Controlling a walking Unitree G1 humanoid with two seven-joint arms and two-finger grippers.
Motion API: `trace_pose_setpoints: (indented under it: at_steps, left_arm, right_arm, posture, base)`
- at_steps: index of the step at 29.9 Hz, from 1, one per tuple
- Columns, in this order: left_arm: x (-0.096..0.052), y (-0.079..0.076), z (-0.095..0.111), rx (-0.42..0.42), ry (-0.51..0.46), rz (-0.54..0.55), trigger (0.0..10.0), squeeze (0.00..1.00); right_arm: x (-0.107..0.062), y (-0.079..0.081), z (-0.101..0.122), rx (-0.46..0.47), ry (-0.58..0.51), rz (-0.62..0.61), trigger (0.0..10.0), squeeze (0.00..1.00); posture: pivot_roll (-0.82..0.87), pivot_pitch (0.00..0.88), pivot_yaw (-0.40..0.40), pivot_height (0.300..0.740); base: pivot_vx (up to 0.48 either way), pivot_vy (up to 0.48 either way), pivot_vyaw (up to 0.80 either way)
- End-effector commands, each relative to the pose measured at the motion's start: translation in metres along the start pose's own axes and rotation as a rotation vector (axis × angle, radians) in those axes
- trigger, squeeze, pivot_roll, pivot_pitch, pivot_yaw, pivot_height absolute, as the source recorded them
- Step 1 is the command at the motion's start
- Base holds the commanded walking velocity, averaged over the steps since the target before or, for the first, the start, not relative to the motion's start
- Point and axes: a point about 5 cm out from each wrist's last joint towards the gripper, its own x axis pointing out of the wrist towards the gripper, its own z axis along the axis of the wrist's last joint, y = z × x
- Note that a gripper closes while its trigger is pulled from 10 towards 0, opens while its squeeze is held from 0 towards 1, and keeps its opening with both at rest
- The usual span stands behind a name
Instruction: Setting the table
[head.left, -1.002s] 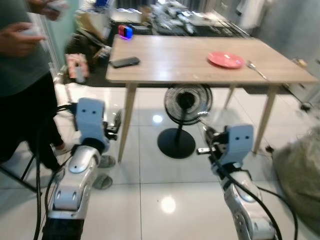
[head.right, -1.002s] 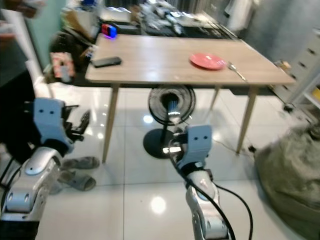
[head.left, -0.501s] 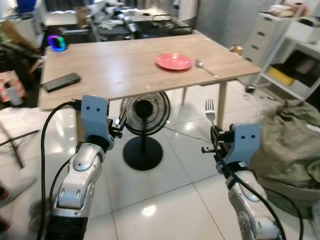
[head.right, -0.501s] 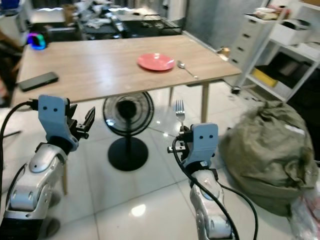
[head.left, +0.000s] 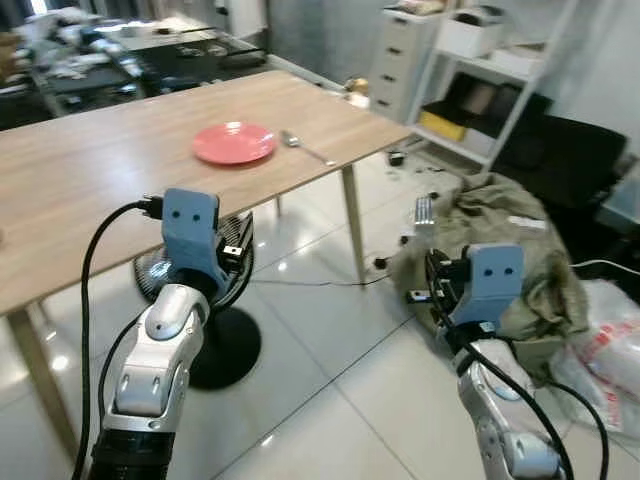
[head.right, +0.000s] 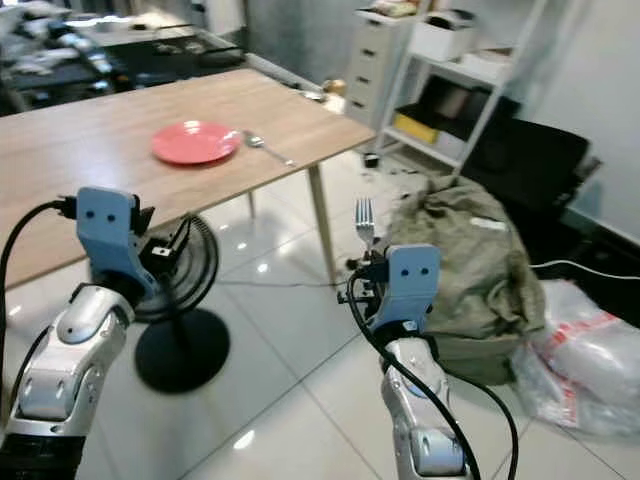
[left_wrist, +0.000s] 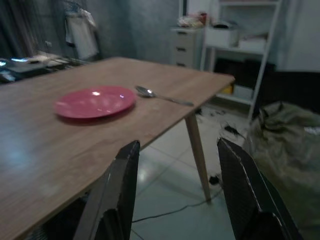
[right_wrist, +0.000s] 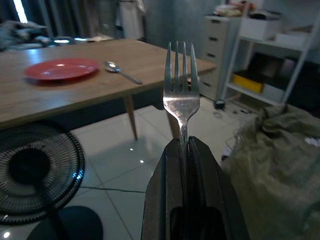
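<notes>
I have the right hand (right_wrist: 184, 150) clamped tight on the fork (right_wrist: 180, 95), handle pinched between the two fingers and tines standing straight up above it. The left hand (left_wrist: 182, 192) is wide open with nothing in it, its fingers spread and pointing toward the surface (head.left: 90, 190). What has changed in the last second is the view, not the load: the whole scene has swung round as the robot turned and walked, so the person who stood off beyond my left hand is gone from the frame, and the far corner of the surface now sits ahead and between the two hands. The fork has stayed upright in the same grip throughout, so I judge the hold is secure. Ahead of the left hand lies the red plate (head.left: 233, 142), and touching or just beside its far edge is the spoon (head.left: 305, 147), on the side nearer the right hand. The fan (head.right: 185, 270) stands under the surface, just beyond the left hand, and a heap of olive cloth (head.right: 470, 260) lies on the floor behind the right hand. So the place setting wants only the fork, I think, and the plate's open side is the one away from the spoon. My next job, as I read it, is to close in on the surface and bring the right hand over it; the fan and the near leg look like the things to steer clear of.
</notes>
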Motion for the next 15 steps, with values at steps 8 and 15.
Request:
trace_pose_setpoints:
  at_steps: [8,15]
  left_arm:
    - [-0.0002,-0.0022,-0.0006,-0.003,0.003,-0.003,10.0,0.0]
    - [-0.0002,-0.0017,-0.0003,0.001,0.001,-0.003,10.0,0.0]
  right_arm:
    - [0.0035,-0.0029,0.0,-0.021,-0.004,-0.003,10.0,0.0]
    - [0.006,-0.0005,0.0037,-0.002,-0.029,0.009,10.0,0.0]
  posture:
    - [-0.07,0.0,0.063,0.74]
    - [-0.07,0.0,0.062,0.74]
  base:
    - [0.48,0.0,-0.67]
    - [0.48,0.0,0.0]
